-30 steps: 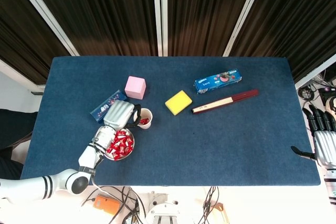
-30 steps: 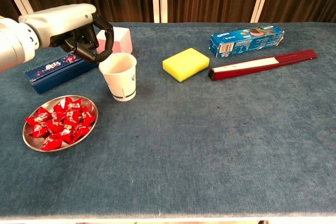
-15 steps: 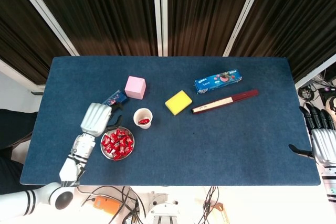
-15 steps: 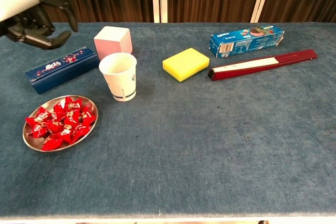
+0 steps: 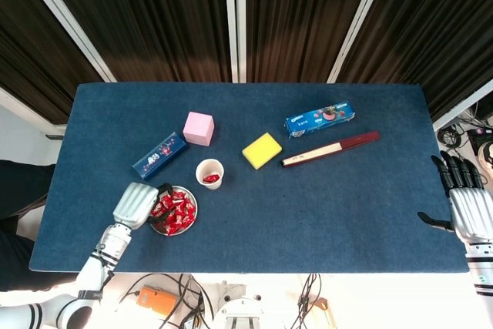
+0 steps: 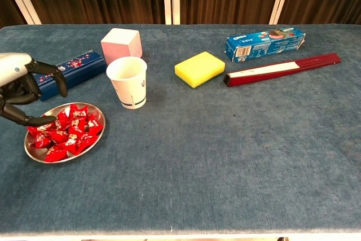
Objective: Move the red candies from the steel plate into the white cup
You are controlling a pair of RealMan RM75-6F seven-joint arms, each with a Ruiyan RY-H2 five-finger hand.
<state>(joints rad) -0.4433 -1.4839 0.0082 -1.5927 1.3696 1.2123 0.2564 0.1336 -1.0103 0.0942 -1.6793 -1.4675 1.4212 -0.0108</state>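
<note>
A steel plate (image 5: 182, 228) (image 6: 34, 153) heaped with red candies (image 5: 174, 209) (image 6: 66, 131) sits near the table's front left. Just behind it stands the white cup (image 5: 209, 173) (image 6: 128, 82), upright, with a red candy (image 5: 209, 179) showing inside in the head view. My left hand (image 5: 137, 204) (image 6: 20, 94) hovers over the plate's left edge, fingers spread and curved down toward the candies, holding nothing. My right hand (image 5: 464, 204) hangs open at the table's far right edge, away from everything.
A dark blue box (image 5: 159, 155) (image 6: 72, 67) lies behind the plate, a pink cube (image 5: 198, 128) (image 6: 120, 43) behind the cup. A yellow sponge (image 5: 262, 150), a blue cookie box (image 5: 320, 119) and a dark red stick (image 5: 331, 148) lie toward the middle and right.
My left hand left the cup's rim, swung back to the left and came down over the plate's left edge. A red candy now shows in the cup. The right hand barely shifted.
</note>
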